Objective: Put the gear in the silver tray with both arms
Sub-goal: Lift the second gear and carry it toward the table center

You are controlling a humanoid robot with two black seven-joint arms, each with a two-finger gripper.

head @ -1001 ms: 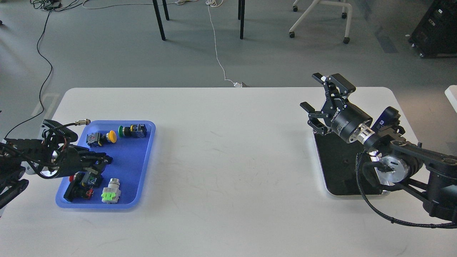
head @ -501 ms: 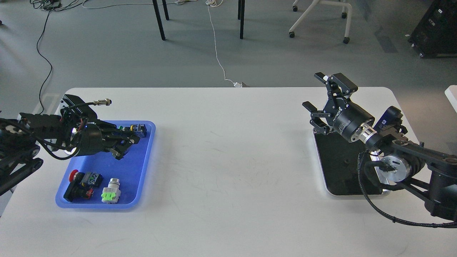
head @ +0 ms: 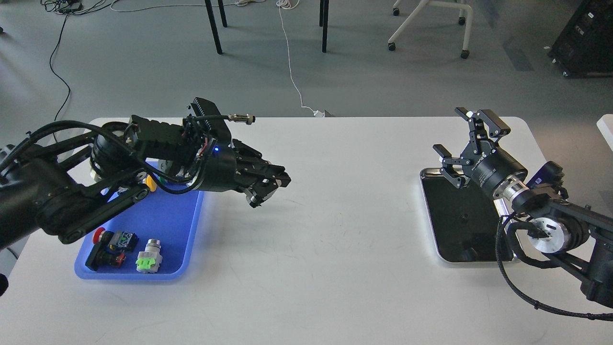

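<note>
Your counter (head: 306, 249) is white, and the left arm (head: 119, 182) reaches across it from the left edge, stretched low and almost level above the blue tray (head: 158, 225). Half a second ago this arm was still above the tray; now it has travelled toward the middle of the counter. The left gripper (head: 266, 184) is past the right rim of the blue tray. Its jaws look drawn together, but you cannot tell if something small is between them, because the tips are dark.

The right arm (head: 550, 225) comes in from the right edge with the wrist tilted up. It has pulled a little toward the right edge since the earlier frame. The right gripper (head: 467, 143) is raised over the far left corner of the silver tray (head: 431, 218); its jaws are spread wide and hold nothing.

The silver tray lies near the right edge, and its dark bottom is bare where you can see it.

In the blue tray, near its front rim, you see a red and black switch (head: 107, 247) and just beside it a green and grey part (head: 148, 258). A yellow button (head: 152, 182) shows under the left arm.
</note>
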